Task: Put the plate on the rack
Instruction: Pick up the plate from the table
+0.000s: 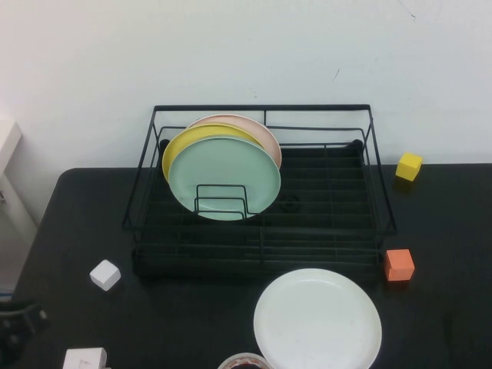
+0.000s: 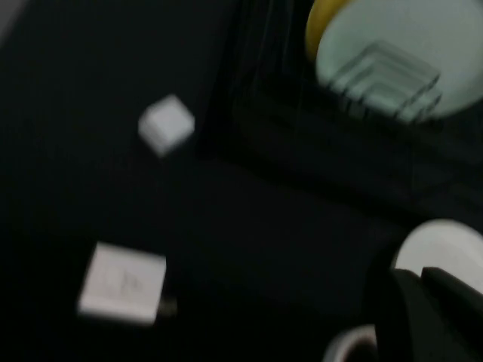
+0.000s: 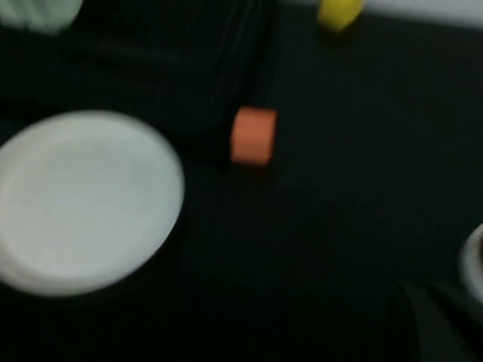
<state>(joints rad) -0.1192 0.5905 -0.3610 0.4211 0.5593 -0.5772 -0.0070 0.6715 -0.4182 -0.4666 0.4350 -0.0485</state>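
Observation:
The white plate (image 1: 317, 319) lies flat on the black table in front of the rack, right of centre. It also shows in the left wrist view (image 2: 445, 247) and the right wrist view (image 3: 83, 200). The black wire rack (image 1: 261, 231) stands at the back with a mint green plate (image 1: 224, 177), a yellow plate (image 1: 181, 146) and a pink plate (image 1: 257, 129) upright in it. My left gripper (image 2: 426, 305) is shut and empty, well above the table at the front left, short of the white plate. My right gripper (image 3: 441, 324) hovers at the front right, apart from the plate.
An orange cube (image 1: 399, 264) sits by the rack's front right corner and a yellow cube (image 1: 409, 166) at the back right. A white cube (image 1: 105, 274) and a white box (image 1: 84, 359) lie at the front left. A cup rim (image 1: 244, 361) shows at the front edge.

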